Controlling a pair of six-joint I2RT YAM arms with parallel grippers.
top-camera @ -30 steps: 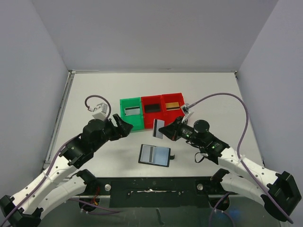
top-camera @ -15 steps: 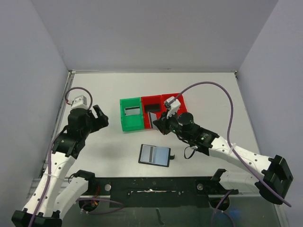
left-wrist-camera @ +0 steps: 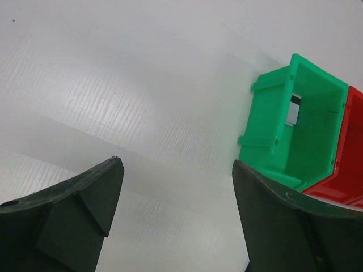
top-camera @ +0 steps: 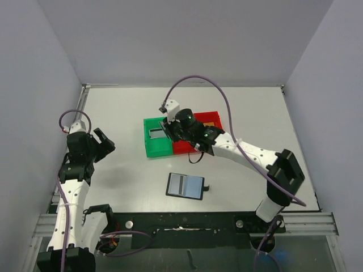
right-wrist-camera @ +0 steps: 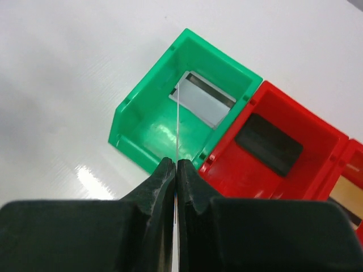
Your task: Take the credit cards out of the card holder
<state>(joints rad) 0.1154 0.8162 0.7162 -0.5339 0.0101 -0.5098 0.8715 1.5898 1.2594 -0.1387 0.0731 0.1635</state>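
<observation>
The white, finely ribbed worktop (left-wrist-camera: 113, 85) spreads beneath both tools. Directly under the right tool (right-wrist-camera: 176, 164) stands a glossy green bin (right-wrist-camera: 136, 107) of boxy plastic with a silvery card (right-wrist-camera: 202, 99) flat inside. Touching its side, a red bin (right-wrist-camera: 244, 170) holds a matte black card (right-wrist-camera: 268, 144). The flat black card holder (top-camera: 185, 185) lies open, well apart from that tool, toward the arm bases. The right tool is clenched on a thin card (right-wrist-camera: 177, 124), seen edge-on. The left tool (left-wrist-camera: 176, 187) is released, grasping nothing.

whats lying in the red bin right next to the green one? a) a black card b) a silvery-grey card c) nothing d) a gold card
a: the right wrist view shows a black card flat on the floor of the red bin beside the green bin.
</observation>
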